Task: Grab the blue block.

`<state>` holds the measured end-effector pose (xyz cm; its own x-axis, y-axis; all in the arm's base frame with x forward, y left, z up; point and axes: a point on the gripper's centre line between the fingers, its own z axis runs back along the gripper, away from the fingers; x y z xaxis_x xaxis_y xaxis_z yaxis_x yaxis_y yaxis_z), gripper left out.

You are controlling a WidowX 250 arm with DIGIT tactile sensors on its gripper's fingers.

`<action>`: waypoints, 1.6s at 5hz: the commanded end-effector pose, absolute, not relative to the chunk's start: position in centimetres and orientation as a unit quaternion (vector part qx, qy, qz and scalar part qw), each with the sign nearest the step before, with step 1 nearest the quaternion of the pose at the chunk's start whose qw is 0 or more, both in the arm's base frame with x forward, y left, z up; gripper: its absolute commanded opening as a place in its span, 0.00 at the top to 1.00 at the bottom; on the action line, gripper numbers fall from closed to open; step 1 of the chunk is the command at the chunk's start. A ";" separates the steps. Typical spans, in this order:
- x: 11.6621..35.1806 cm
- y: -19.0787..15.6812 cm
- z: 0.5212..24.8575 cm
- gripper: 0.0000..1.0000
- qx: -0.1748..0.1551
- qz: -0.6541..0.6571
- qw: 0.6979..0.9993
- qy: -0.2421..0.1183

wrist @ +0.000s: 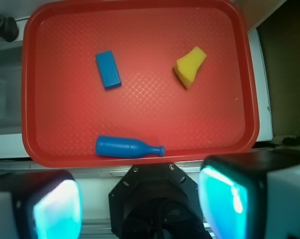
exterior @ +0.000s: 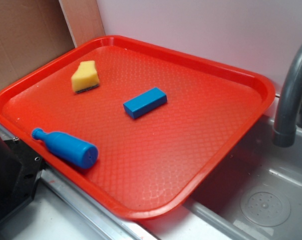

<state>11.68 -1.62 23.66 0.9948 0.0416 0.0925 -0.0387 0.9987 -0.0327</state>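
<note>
Jaws spread wide above tray's edge.

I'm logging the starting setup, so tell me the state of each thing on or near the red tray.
blue block: lying flat mid-tray, untouched
blue bottle: on its side near the tray's edge
yellow sponge: resting on the tray, apart from the rest
red tray: sitting partly over the sink
gripper: open, above the tray's edge, holding nothing

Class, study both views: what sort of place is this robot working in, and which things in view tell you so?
Probably a toy kitchen sink set-up: a grey faucet curves over a basin with a drain, and a red tray beside it holds a yellow sponge.
</note>
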 end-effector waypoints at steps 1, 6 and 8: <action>11.7 -1.6 23.7 0.00 -0.015 0.020 0.999 -0.047; 24.4 -6.1 7.9 0.00 -0.044 -0.084 0.993 -0.069; 26.1 -5.5 2.6 0.00 -0.011 -0.086 0.996 -0.032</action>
